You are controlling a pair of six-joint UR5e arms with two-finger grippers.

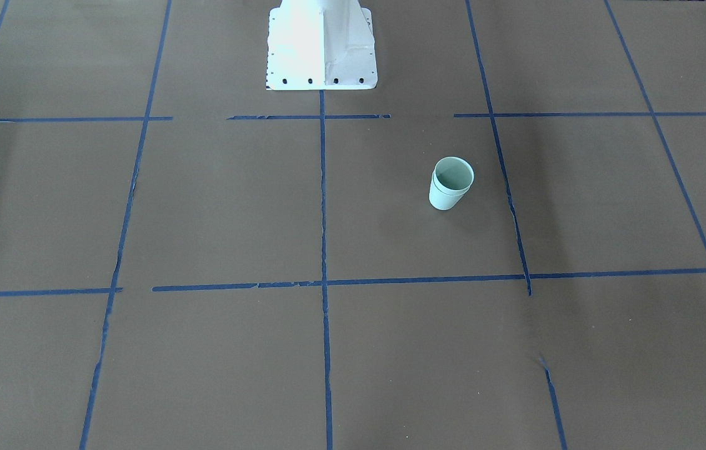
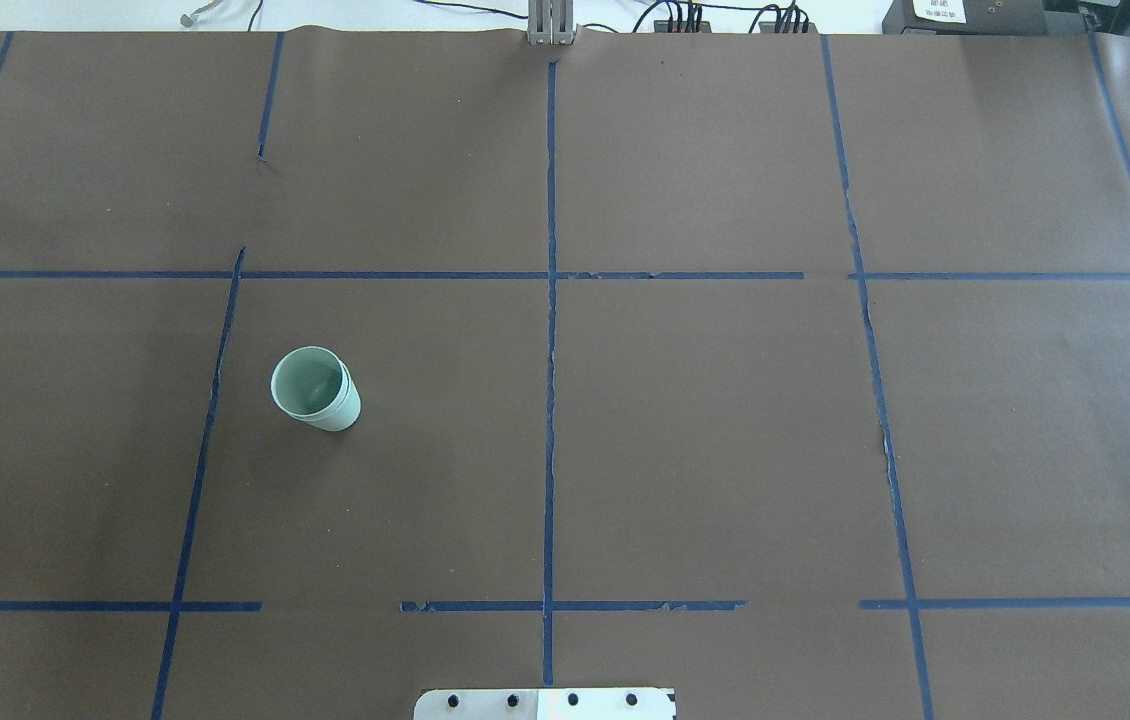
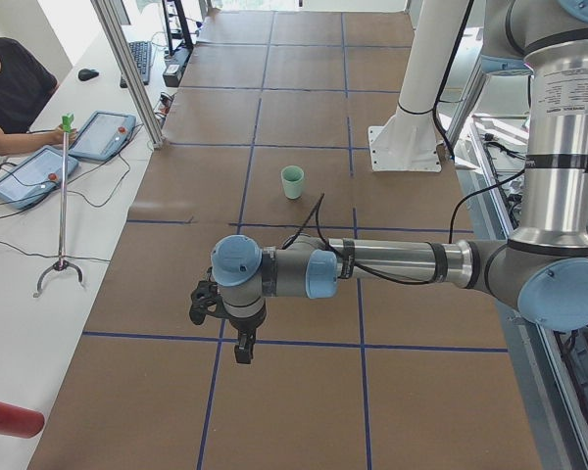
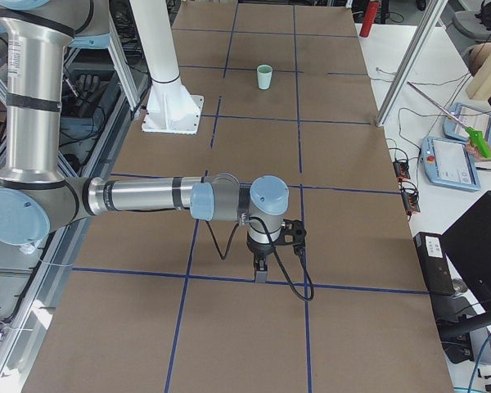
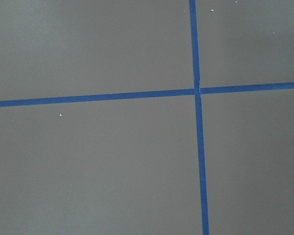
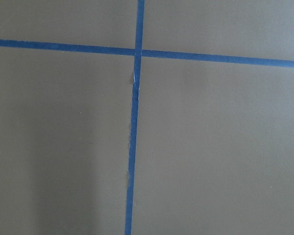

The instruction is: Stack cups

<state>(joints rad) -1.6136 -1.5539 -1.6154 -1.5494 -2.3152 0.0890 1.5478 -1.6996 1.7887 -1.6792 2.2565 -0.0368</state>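
Overhead exterior: shows cups (image 2: 315, 390) nested upright on table (image 2: 725, 450) (stacking looks done). Hence left gripper (image 3: 243, 351), right gripper (image 4: 261, 274) parked well clear; cannot tell claws spread or pressed.

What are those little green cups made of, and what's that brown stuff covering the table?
The cups: probably plastic, matte; thin rims, even pale mint, no shine. Table cover: seemingly brown paper, dull, crossed by blue tape.

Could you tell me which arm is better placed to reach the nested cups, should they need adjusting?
Probably the left: the cups stand nested in the robot's left half of the table, nearer the left pincer than the right pincer.
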